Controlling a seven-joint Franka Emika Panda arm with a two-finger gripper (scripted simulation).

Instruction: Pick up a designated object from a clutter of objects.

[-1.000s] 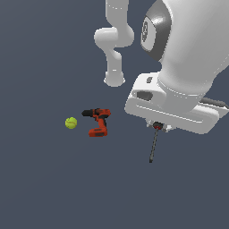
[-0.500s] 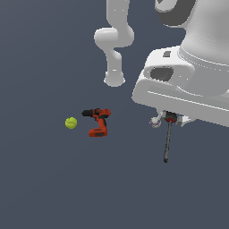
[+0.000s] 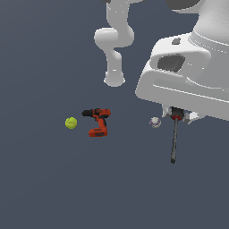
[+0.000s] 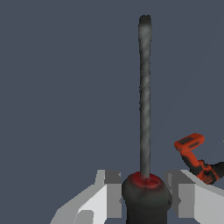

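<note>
The slim screwdriver (image 3: 174, 138) hangs from my gripper (image 3: 177, 114) by its red-and-black handle, its dark shaft pointing down, clear of the floor. In the wrist view the gripper (image 4: 144, 192) has its grey fingers (image 4: 106, 194) closed on both sides of the handle, and the screwdriver shaft (image 4: 145, 96) runs straight away from the camera. The red-orange power drill (image 3: 97, 121) lies on the floor toward the exterior view's left and also shows in the wrist view (image 4: 197, 162). The yellow-green tennis ball (image 3: 70, 122) sits left of the drill. The small whitish ball (image 3: 154, 122) lies just left of the gripper.
The arm's white base (image 3: 114, 79) stands behind the drill. The large white wrist housing (image 3: 188, 76) fills the upper part of the exterior view's right and hides the floor behind it. The floor is plain dark grey.
The gripper with the screwdriver has risen and come closer to the camera, drifting toward the exterior view's right. The whitish ball now shows beside it. Drill and tennis ball have not moved.
</note>
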